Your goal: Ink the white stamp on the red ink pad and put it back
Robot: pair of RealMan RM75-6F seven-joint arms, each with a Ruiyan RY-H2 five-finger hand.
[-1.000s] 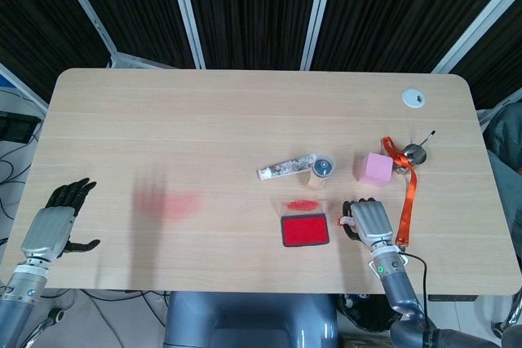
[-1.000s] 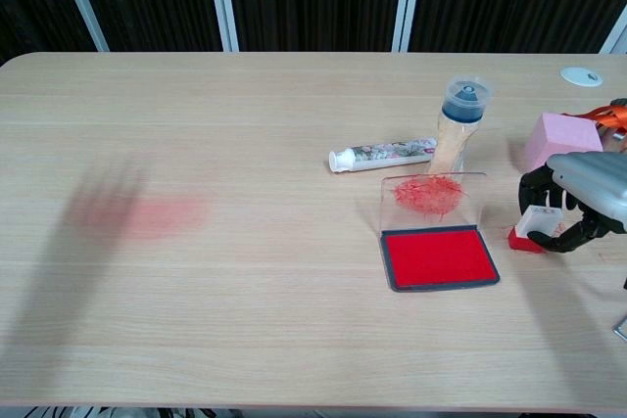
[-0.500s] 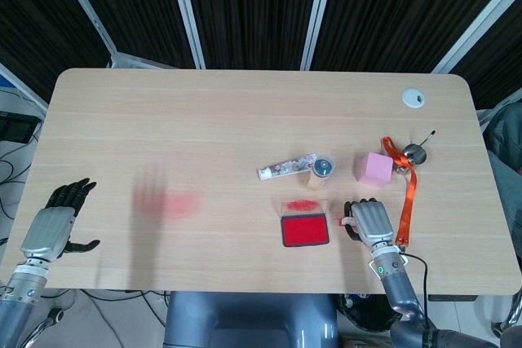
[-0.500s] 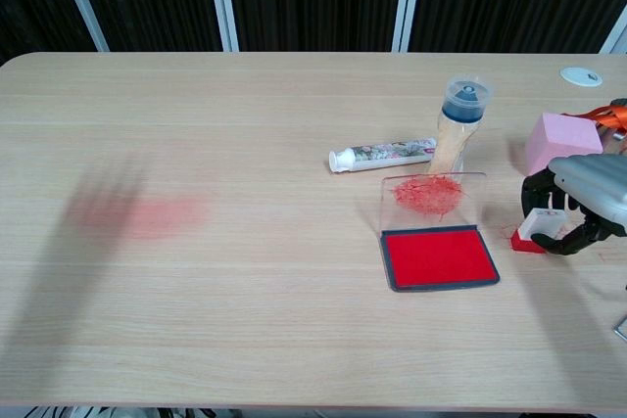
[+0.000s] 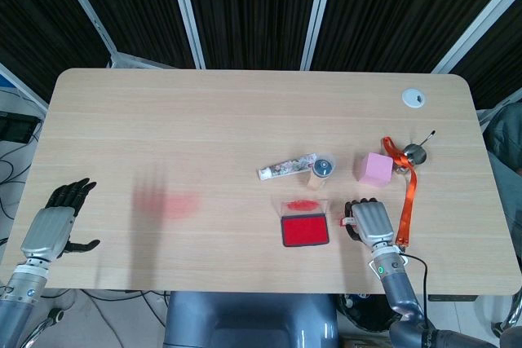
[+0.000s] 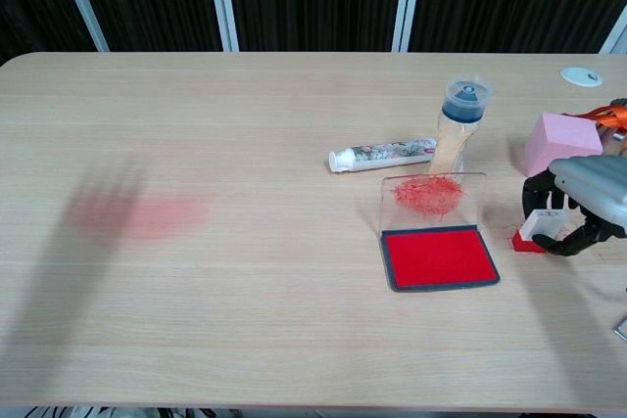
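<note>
Beside the open red ink pad (image 6: 438, 256), the right hand (image 6: 578, 205) grips the small white red-based stamp (image 6: 534, 230).
Stamp sits low at the tabletop (image 6: 274, 193), apparently for lifting or release; left hand (image 5: 57, 222) idles, fingers spread.

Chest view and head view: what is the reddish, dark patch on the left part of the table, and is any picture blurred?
Chest view: a soft, finger-shaped shadow with a red tint lies on the bare table, with no object there. Head view: the same patch shows right of the left hand. Both views are sharp; the ink pad's clear lid looks smeared with red.
</note>
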